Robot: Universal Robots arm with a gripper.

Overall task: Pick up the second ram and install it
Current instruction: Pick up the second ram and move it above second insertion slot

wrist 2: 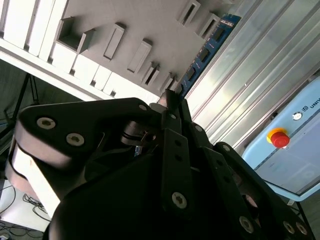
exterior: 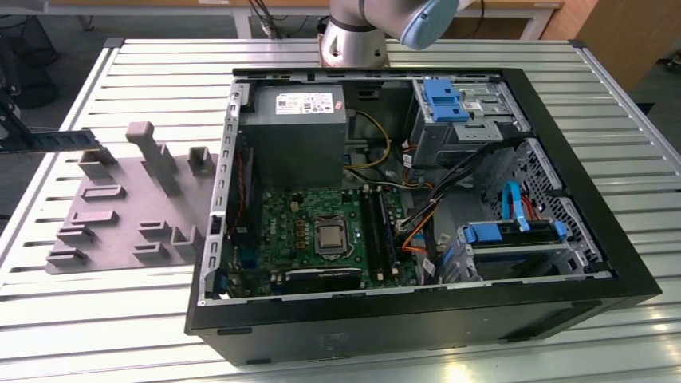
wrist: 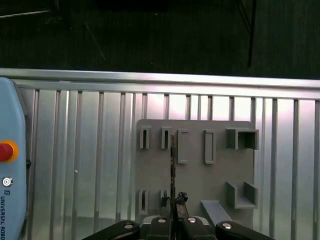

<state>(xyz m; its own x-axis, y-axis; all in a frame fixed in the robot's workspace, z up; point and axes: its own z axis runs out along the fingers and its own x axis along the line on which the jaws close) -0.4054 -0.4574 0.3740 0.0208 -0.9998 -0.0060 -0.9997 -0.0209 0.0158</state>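
The second ram (wrist 2: 207,50) is a thin blue-green board with dark chips, and my gripper (wrist 2: 170,102) is shut on one end of it. In the first wrist view the ram (wrist: 173,165) shows edge-on, sticking out from the gripper (wrist: 174,200) over the grey holder plate (wrist: 192,175). In the exterior view the ram (exterior: 59,140) hangs level at that view's far left, above the holder plate (exterior: 117,207), with the gripper (exterior: 11,132) at the picture's edge. The black memory slots (exterior: 375,227) lie on the motherboard inside the open computer case (exterior: 426,319).
The case holds a grey power supply (exterior: 296,120), blue drive cages (exterior: 447,100), loose cables (exterior: 426,215) and a processor socket (exterior: 330,237). Upright blocks (exterior: 149,148) stand on the holder plate. A light-blue pendant with a red stop button (wrist: 5,150) lies on the slatted table. The arm's base (exterior: 356,36) stands behind the case.
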